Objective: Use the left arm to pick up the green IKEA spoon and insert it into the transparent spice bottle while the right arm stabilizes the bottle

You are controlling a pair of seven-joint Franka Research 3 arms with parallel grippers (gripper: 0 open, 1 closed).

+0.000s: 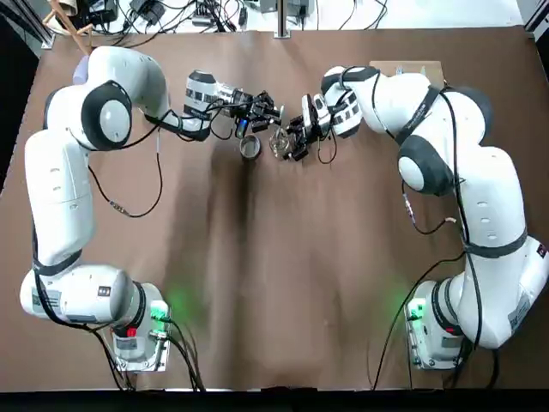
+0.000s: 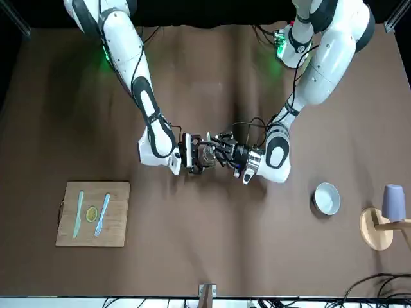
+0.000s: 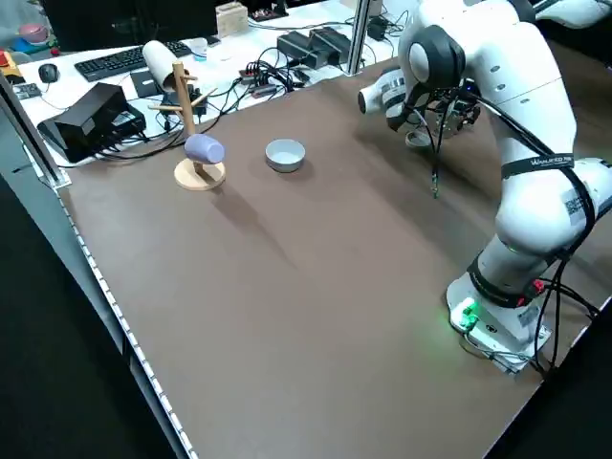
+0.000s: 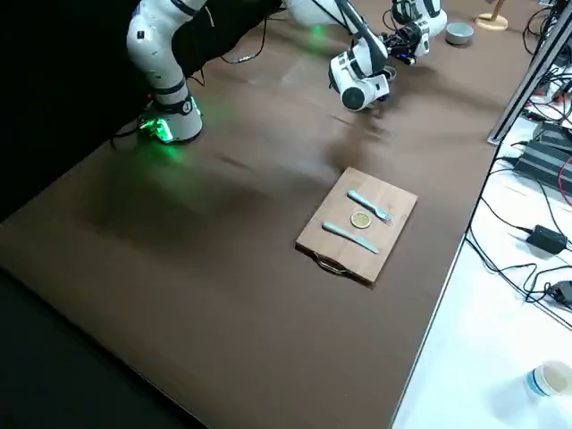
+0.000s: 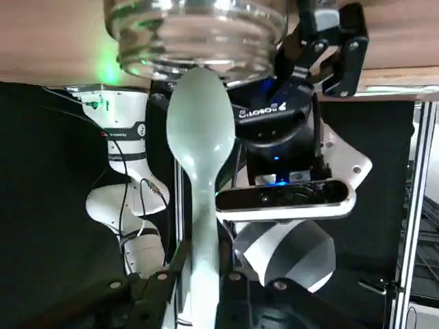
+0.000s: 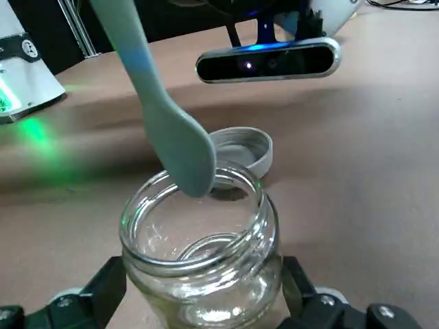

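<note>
The transparent spice bottle (image 6: pixel 199 253) stands upright on the brown table, mouth open; it also shows as the bottle (image 1: pixel 279 142) in the top view. My right gripper (image 6: pixel 202 301) is shut on its base, one finger on each side. My left gripper (image 5: pixel 199 274) is shut on the handle of the pale green IKEA spoon (image 5: pixel 201 137). The spoon (image 6: pixel 161 116) slants down with the tip of its bowl at the bottle's rim, just over the mouth. Both grippers, the left gripper (image 1: pixel 262 112) and the right gripper (image 1: pixel 296 142), meet at the far middle of the table.
A grey metal cap (image 6: pixel 240 149) lies on the table right beside the bottle. A wooden board (image 2: pixel 119 231) with a teal fork and knife lies toward the robot's right. A white bowl (image 2: pixel 326 197) and a wooden stand with a lavender cup (image 2: pixel 393 200) are at the robot's left.
</note>
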